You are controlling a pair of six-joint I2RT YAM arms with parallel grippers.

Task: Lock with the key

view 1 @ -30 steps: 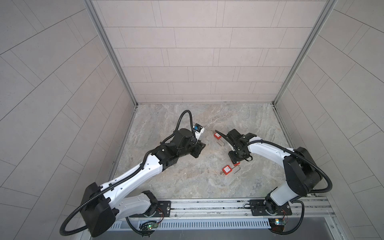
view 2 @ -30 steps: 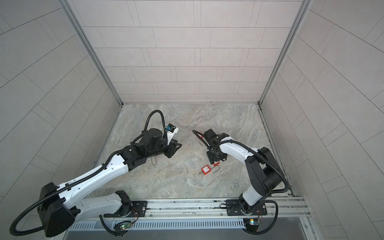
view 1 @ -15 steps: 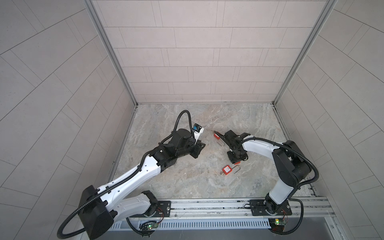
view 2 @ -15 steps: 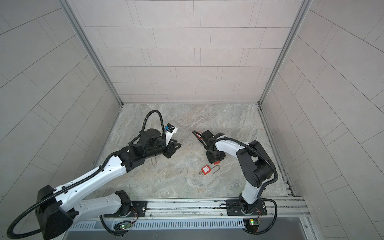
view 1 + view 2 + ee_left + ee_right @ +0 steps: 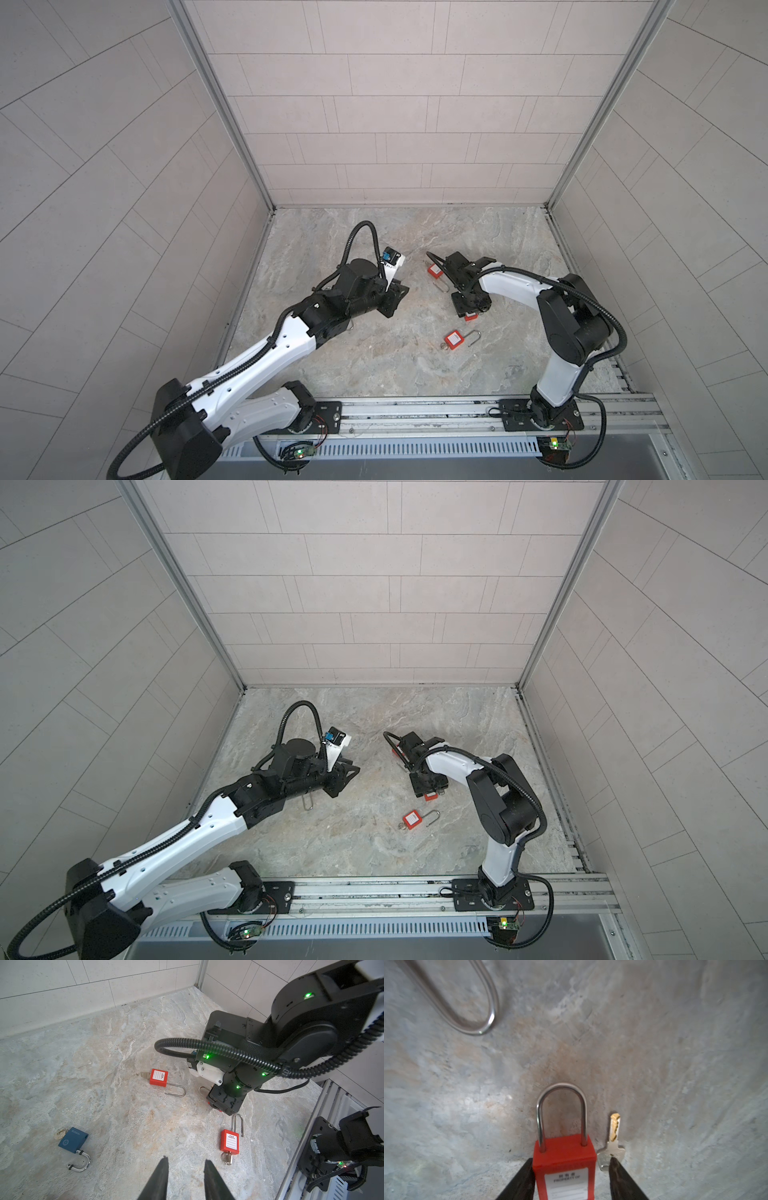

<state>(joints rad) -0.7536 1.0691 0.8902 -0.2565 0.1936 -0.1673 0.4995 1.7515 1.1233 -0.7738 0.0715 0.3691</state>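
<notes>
**Right gripper (image 5: 571, 1159) straddles red padlock (image 5: 564, 1153)**

On the marble tabletop (image 5: 675, 1064), its jaws stand apart around the padlock's body, clamping nothing. One fingertip (image 5: 618, 1172) touches the key (image 5: 612, 1142) lying just beside the padlock. The left gripper (image 5: 185, 1159) hangs part-open and empty.

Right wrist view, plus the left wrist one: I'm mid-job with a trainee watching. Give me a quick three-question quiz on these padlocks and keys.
1. True or false: the red padlock between the right gripper fingers has its shackle sprung open.
2. The loose key lies: A) in that padlock's keyhole; B) on the stone surface beside its body; C) hooked on its shackle.
3. In the left wrist view, how many padlocks lying clear of the right gripper are red with a key inserted?

Key:
1. False: both shackle legs sit in the body.
2. B.
3. Two keyed red padlocks.
</notes>
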